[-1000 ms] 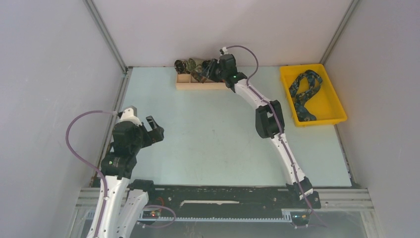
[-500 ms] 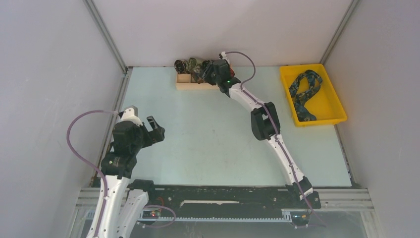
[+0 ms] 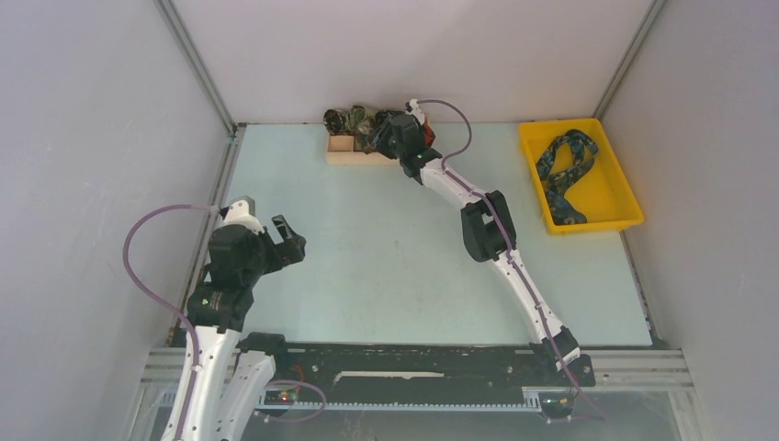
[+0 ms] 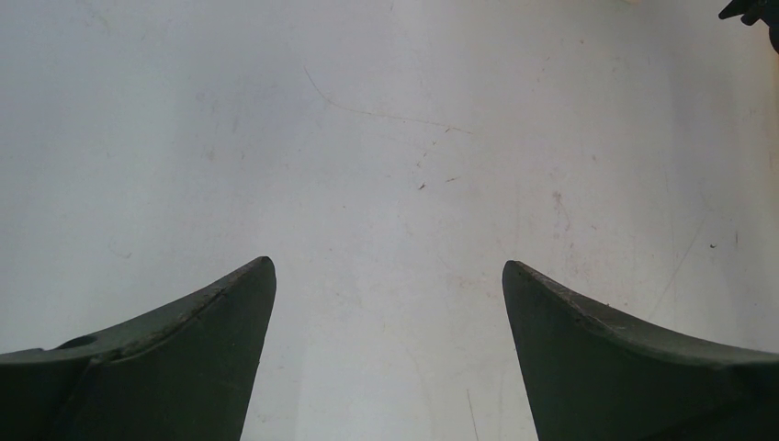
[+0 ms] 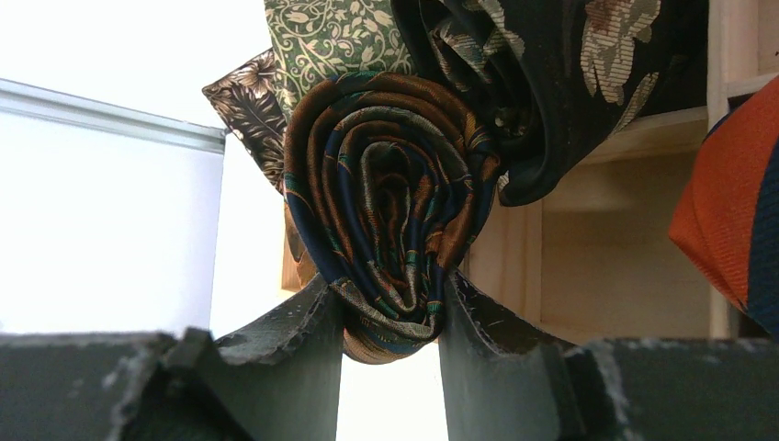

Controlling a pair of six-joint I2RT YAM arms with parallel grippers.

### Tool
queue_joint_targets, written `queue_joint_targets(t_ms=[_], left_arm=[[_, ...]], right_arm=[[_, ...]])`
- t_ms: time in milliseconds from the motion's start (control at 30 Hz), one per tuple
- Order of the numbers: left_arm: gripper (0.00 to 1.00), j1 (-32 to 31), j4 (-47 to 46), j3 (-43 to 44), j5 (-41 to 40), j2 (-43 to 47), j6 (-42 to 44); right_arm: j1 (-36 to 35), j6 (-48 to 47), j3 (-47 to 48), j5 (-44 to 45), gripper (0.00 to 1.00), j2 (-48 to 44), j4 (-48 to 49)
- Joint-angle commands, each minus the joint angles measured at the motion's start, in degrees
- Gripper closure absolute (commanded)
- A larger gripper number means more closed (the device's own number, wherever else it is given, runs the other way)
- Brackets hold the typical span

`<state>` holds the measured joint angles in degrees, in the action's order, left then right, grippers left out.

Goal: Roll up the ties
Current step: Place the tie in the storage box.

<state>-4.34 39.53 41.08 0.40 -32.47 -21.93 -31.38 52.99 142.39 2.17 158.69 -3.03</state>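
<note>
My right gripper point(image 5: 393, 303) is shut on a rolled brown-orange-green tie point(image 5: 386, 207) and holds it at the wooden box point(image 3: 354, 152) at the table's far middle. Other rolled ties sit there: a dark floral one point(image 5: 542, 83), a green leafy one point(image 5: 331, 37) and a red-orange one point(image 5: 726, 211) at the right. In the top view the right gripper point(image 3: 386, 136) covers part of the box. A navy and teal-green tie point(image 3: 562, 175) lies loose in the yellow tray point(image 3: 625, 188). My left gripper point(image 4: 388, 276) is open and empty over bare table at the near left point(image 3: 287, 241).
The wooden box has dividers point(image 5: 533, 266) beside the held roll. Grey walls with metal frame posts point(image 3: 197, 69) close in the table on three sides. A purple cable point(image 3: 147, 230) loops off the left arm.
My right arm has moved only a little at the wooden box with the rolled tie in its grip. The left arm has not moved.
</note>
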Motion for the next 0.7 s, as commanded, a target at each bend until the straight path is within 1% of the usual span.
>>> queue_joint_targets(t_ms=[0,67,133,367,533,667], left_arm=[[0.0,-0.04,-2.06,0.7,0.65,0.6,1.28],[0.0,-0.05,-2.09,0.67,0.54,0.57,1.28],[0.0,-0.02,-2.07,0.71,0.52,0.48,1.28],[0.0,-0.03,-2.08,0.67,0.39,0.65,1.28],[0.0,-0.03,-2.07,0.67,0.21,0.91,1.28],[0.0,-0.01,-2.05,0.67,0.12,1.01,1.28]], right_arm=[[0.83,1.17,2.12,3.71,0.66,1.71,2.45],[1.12,1.48,2.06,2.74,0.6,1.48,2.46],[1.27,1.35,1.55,2.05,0.56,0.61,2.47],[1.45,-0.12,-5.55,0.68,0.38,-6.17,5.3],[1.52,-1.09,-7.33,-1.07,0.31,-9.21,4.78],[1.45,-2.13,-9.63,-1.52,0.29,-11.83,4.7]])
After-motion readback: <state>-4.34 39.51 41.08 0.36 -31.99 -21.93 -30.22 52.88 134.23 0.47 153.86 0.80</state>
